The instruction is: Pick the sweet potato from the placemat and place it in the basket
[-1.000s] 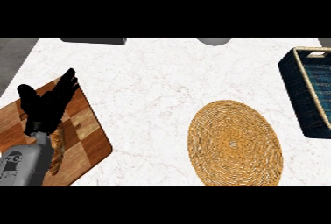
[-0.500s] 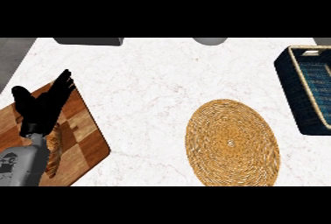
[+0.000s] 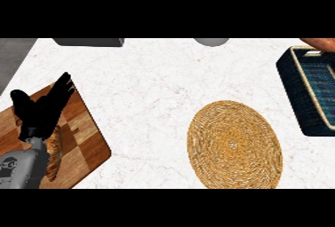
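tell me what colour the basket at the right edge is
Dark blue weave with a pale cream rim, seen in the head view: basket.

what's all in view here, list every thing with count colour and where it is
placemat: 1, golden woven, round, on the counter right of centre, nothing on it
basket: 1, dark blue with a pale rim, right edge, partly cut off
orange-brown object: 1, top right corner above the basket, mostly out of view, cannot tell what it is
cutting board: 1, brown wood in patches, lower left
brownish item: 1, on the cutting board, largely hidden by the forearm
grey objects: 2, at the far edge, one boxy at upper left, one rounded at top centre
counter: 1, white marbled
left robot hand: 1, black, open, fingers up, over the cutting board, on a grey forearm
right robot hand: not in view
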Robot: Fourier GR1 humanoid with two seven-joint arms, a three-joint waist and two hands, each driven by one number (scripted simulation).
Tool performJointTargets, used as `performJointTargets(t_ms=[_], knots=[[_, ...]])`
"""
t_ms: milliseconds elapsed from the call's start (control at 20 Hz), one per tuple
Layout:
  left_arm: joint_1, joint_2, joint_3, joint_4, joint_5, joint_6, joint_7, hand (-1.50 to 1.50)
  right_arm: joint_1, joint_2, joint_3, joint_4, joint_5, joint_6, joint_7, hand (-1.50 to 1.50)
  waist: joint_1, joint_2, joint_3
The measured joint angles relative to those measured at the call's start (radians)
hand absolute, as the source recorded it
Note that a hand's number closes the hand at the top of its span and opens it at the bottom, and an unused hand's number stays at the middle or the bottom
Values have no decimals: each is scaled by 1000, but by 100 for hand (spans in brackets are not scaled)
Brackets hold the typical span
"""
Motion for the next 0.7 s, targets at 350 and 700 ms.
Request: performJointTargets(t_ms=[350, 700], knots=[[9, 2, 6, -1, -3, 7, 8, 0, 5, -79, -23, -62, 16, -118, 8, -150, -22, -12, -2], [27, 17, 33, 5, 2, 18, 19, 0, 25, -89, -89, -125, 2, -218, 24, -150, -72, -38, -4]])
